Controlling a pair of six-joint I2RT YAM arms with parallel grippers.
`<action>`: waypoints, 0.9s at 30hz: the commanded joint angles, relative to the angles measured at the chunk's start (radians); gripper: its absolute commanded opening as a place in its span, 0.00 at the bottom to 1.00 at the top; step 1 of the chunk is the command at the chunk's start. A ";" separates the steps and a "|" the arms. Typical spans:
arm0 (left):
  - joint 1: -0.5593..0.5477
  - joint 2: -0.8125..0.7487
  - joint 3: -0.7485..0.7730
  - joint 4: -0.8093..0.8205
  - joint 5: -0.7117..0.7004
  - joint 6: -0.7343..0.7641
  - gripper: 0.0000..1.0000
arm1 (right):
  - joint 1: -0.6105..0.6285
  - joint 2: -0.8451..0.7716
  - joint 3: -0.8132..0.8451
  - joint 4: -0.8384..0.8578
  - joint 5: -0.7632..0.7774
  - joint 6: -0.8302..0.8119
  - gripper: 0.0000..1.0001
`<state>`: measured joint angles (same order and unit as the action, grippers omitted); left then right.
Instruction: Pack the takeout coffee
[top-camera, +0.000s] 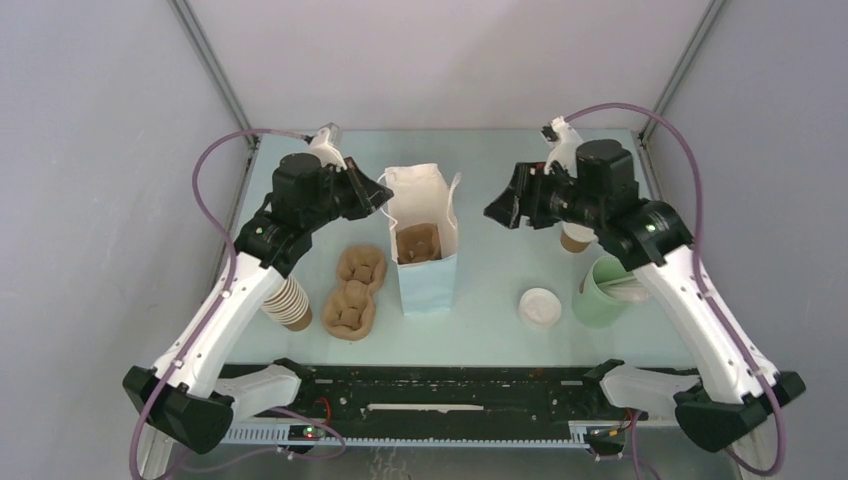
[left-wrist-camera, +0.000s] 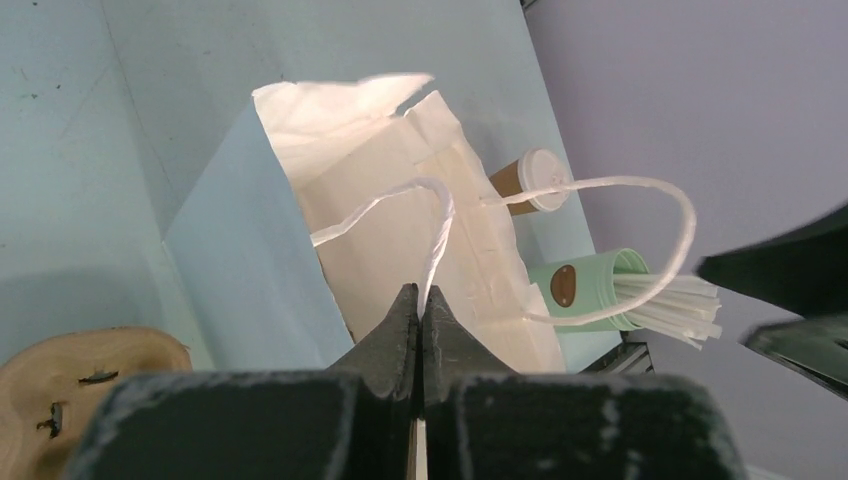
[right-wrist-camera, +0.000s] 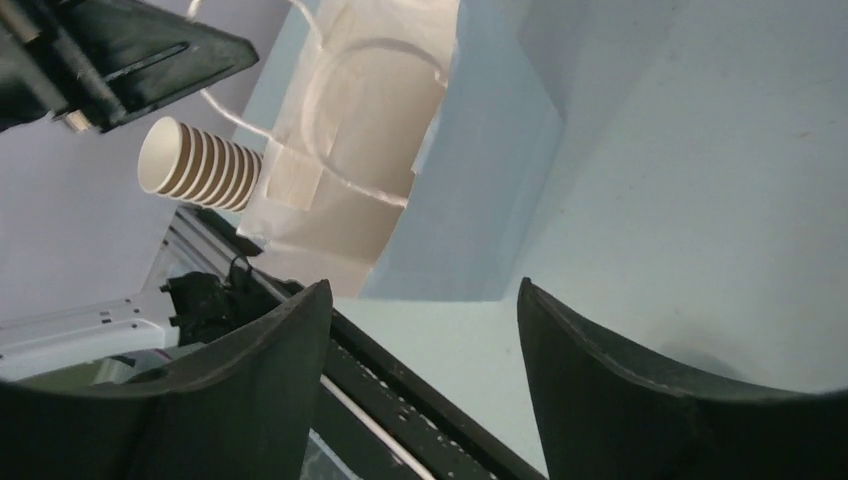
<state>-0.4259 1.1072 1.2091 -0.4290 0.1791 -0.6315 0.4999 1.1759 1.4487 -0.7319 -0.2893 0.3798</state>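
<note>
I find the left gripper (left-wrist-camera: 422, 298) pinched shut on the bag handle (left-wrist-camera: 441, 230), presumably holding the paper bag (top-camera: 425, 262) open; right gripper (right-wrist-camera: 422, 292) spread wide, empty; takeout coffee (top-camera: 576, 240) stands outside, near the green cup (top-camera: 603, 292), unpacked.

even soft light, faint shadows; wrist views blurred at near edges.
</note>
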 joint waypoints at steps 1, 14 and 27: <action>0.018 0.025 0.064 -0.001 0.076 0.049 0.00 | 0.002 -0.129 0.104 -0.230 0.069 -0.137 0.81; 0.019 -0.026 0.160 -0.266 -0.015 0.140 0.67 | -0.001 -0.193 0.162 -0.306 0.405 -0.175 0.94; -0.114 -0.137 0.048 -0.361 -0.121 0.081 0.87 | -0.004 -0.112 0.090 -0.245 0.448 -0.173 0.95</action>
<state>-0.4759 0.9470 1.2793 -0.7578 0.1261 -0.5285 0.4988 1.0756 1.5433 -1.0183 0.1276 0.2195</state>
